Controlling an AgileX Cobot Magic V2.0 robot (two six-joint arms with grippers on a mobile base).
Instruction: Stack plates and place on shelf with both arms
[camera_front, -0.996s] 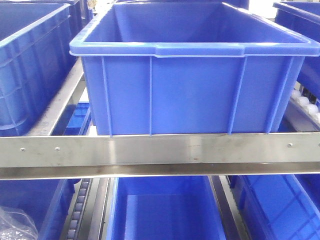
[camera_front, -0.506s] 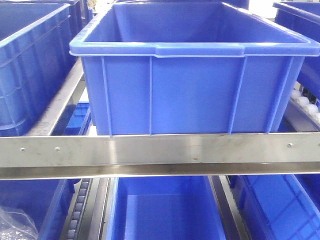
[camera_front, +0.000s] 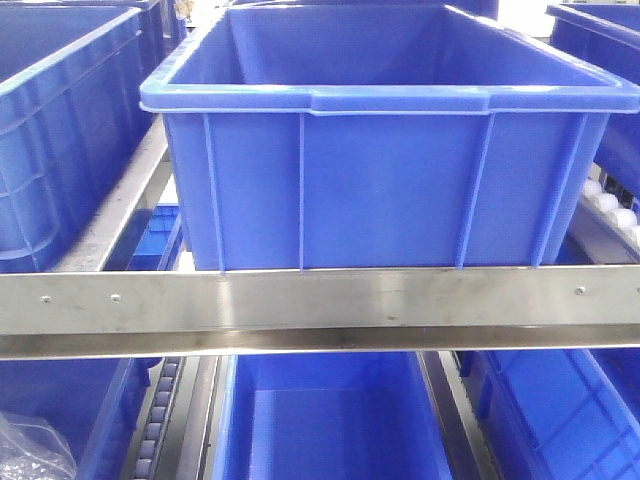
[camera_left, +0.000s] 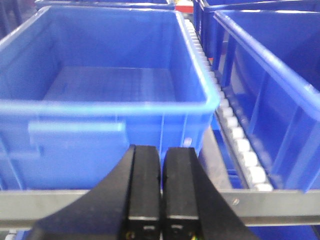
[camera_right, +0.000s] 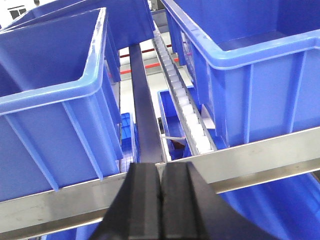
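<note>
No plates show in any view. The shelf is a steel rack; its front rail (camera_front: 320, 300) crosses the front view with blue bins on it. In the left wrist view my left gripper (camera_left: 161, 152) is shut with nothing between its black fingers, held in front of an empty blue bin (camera_left: 107, 90). My right gripper (camera_right: 159, 172) is shut and empty too, hovering above the rack's rail (camera_right: 260, 157) between two bins. Neither gripper appears in the front view.
A large blue bin (camera_front: 385, 140) fills the upper shelf level, with more bins left (camera_front: 50, 130) and right (camera_front: 600, 40). Lower bins (camera_front: 330, 420) sit beneath the rail. White roller tracks (camera_right: 182, 100) run between bins. Crumpled clear plastic (camera_front: 30, 450) lies bottom left.
</note>
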